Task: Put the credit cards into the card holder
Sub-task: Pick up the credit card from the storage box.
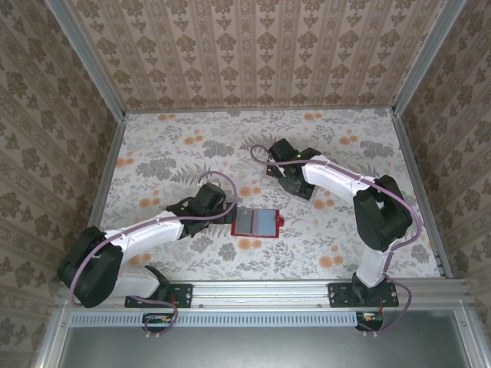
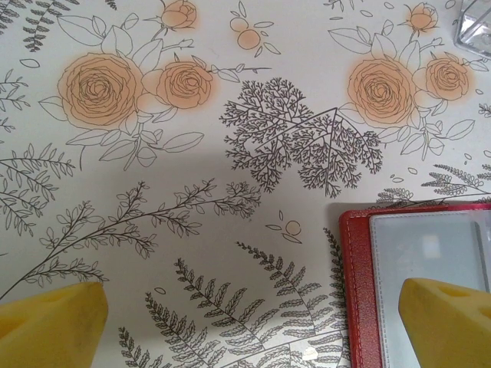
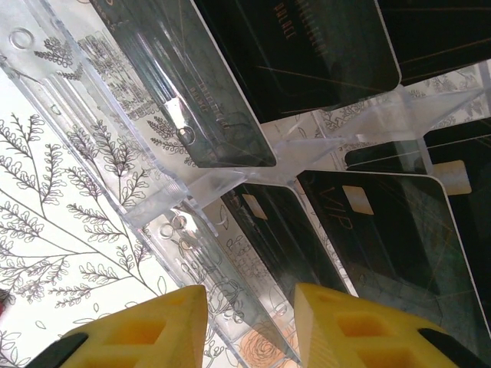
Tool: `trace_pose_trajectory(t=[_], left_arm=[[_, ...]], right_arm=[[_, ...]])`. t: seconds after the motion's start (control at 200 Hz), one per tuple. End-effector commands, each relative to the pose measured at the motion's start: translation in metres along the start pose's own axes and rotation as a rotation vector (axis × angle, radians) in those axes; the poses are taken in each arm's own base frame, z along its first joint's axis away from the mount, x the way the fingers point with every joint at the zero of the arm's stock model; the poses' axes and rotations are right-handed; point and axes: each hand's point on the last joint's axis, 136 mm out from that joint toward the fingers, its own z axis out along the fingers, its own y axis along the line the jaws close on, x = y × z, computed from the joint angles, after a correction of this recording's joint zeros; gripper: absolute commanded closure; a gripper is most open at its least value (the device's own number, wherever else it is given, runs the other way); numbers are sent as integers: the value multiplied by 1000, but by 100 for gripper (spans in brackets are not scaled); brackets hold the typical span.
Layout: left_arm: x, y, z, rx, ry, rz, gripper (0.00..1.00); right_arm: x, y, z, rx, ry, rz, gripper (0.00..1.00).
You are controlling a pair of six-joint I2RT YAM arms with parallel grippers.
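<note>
While poised low over the tray (image 3: 146, 192), straddles a clear divider wall (image 3: 203, 253) and the edge of one black card (image 3: 268, 230): right gripper (image 3: 252, 326), jaws partly apart, clamped on nothing that can be made out. Shows more cards lying in the neighbouring compartments, none seen in the holder (image 1: 255, 222). Finds that holder well apart from the tray, spread open on the table (image 1: 169, 146) between the arms, grey inner face up, red rim showing. Has the left gripper (image 2: 252, 307) just beside it, spread wide and holding nothing, one finger (image 2: 445, 322) hanging over the grey face; touching or not, cannot tell.

Risks, from here, pinching plastic together with card, given both in the gap between the right fingers; would then drag or tip the whole tray on lifting and spill the rest. Risks also a lost grip: thin, glossy card, little edge to bite on, likely to skate out sideways. Later, could shove the unpinned holder across the table when sliding a card into a pocket, unless pressed down first by the left.
</note>
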Motion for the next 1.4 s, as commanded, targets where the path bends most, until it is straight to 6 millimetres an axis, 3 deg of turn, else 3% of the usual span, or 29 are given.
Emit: trace_pose_trajectory(t=[0.0, 0.765, 1.07, 1.25, 1.395], left_arm=[[-8, -5, -1, 14, -5, -4, 0], [-5, -4, -1, 17, -4, -13, 0], [-5, -4, -3, 21, -9, -18, 0], [-4, -4, -2, 21, -8, -18, 0], [-4, -4, -2, 24, -8, -18, 0]], right_arm=[[12, -2, 9, 43, 56, -36, 66], [31, 4, 27, 56, 145, -64, 74], [31, 3, 24, 60, 142, -68, 78], [30, 2, 19, 58, 134, -66, 78], [29, 0, 14, 62, 125, -65, 70]])
